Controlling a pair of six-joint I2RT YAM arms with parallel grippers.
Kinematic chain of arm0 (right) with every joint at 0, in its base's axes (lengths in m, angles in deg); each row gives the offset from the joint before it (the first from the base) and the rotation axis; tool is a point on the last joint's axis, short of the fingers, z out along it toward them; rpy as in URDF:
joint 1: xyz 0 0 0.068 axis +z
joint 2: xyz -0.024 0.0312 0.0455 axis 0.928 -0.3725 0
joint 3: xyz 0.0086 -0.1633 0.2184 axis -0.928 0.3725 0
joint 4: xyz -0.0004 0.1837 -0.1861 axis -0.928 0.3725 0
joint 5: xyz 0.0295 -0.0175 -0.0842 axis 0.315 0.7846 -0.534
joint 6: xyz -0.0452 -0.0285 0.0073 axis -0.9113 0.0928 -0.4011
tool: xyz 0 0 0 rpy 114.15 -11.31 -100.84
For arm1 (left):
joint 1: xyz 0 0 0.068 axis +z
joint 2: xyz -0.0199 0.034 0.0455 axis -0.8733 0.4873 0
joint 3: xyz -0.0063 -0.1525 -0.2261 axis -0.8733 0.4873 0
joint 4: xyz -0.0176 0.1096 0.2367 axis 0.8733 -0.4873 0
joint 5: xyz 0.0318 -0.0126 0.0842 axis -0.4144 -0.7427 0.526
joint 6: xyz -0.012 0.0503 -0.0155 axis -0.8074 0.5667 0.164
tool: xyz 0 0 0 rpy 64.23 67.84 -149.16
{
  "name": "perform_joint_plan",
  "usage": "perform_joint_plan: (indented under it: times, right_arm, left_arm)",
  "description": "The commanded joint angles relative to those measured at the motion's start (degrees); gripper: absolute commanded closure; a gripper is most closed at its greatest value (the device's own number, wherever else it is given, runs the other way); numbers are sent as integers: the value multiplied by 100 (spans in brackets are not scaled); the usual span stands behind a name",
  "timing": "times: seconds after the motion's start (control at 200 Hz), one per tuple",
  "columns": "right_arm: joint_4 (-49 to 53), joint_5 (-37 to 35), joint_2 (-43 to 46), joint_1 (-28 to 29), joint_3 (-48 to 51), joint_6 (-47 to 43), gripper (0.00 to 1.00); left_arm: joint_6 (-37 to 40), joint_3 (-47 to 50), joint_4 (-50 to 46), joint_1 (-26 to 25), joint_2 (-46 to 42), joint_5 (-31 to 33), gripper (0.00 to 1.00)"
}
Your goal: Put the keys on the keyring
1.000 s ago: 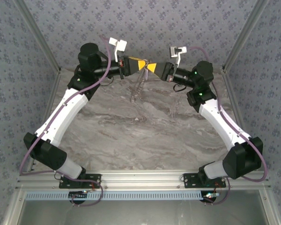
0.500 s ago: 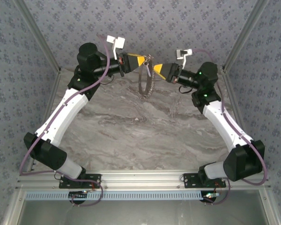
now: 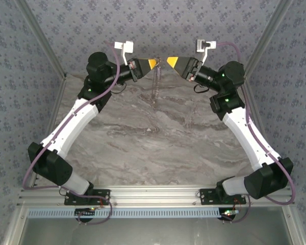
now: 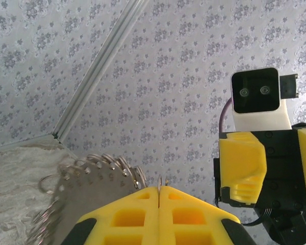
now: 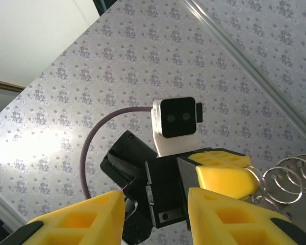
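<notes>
My left gripper (image 3: 153,63) is raised over the far end of the table and is shut on the keyring (image 3: 154,87), which hangs edge-on below it. In the left wrist view the yellow fingers (image 4: 122,214) pinch the thin ring wire, and the keyring's (image 4: 92,176) fringe of small silvery loops shows at the left. My right gripper (image 3: 171,62) faces it from a short gap to the right, open with nothing between its fingers (image 5: 229,217). In the right wrist view the keyring's coils (image 5: 290,178) stick out past the left gripper's yellow tip (image 5: 224,173). The keys are out of view.
The grey marbled table (image 3: 153,143) lies below both arms. Patterned walls with metal corner posts (image 3: 46,51) close in the back and sides. Both arms are lifted well off the table surface.
The right gripper has opened and drawn back to the right, away from the ring. The left gripper has shifted slightly with the keyring, which now hangs edge-on.
</notes>
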Motion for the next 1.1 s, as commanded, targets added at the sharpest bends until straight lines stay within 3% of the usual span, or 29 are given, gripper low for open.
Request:
perform_joint_plan:
  times: [0.0, 0.4, 0.754, 1.094]
  right_arm:
    - [-62, -498, -116, 52, -48, -225, 60]
    - [-383, -684, -449, 332, -150, -144, 65]
    - [-420, -685, -652, 475, -206, -120, 60]
    - [-454, -636, -760, 525, -322, -85, 75]
  left_arm:
    - [-312, 17, 734, -43, -335, 203, 100]
    - [-428, 97, 869, -97, -372, 301, 100]
    - [-414, 97, 879, -124, -388, 306, 100]
    - [-395, 106, 869, -162, -381, 299, 100]
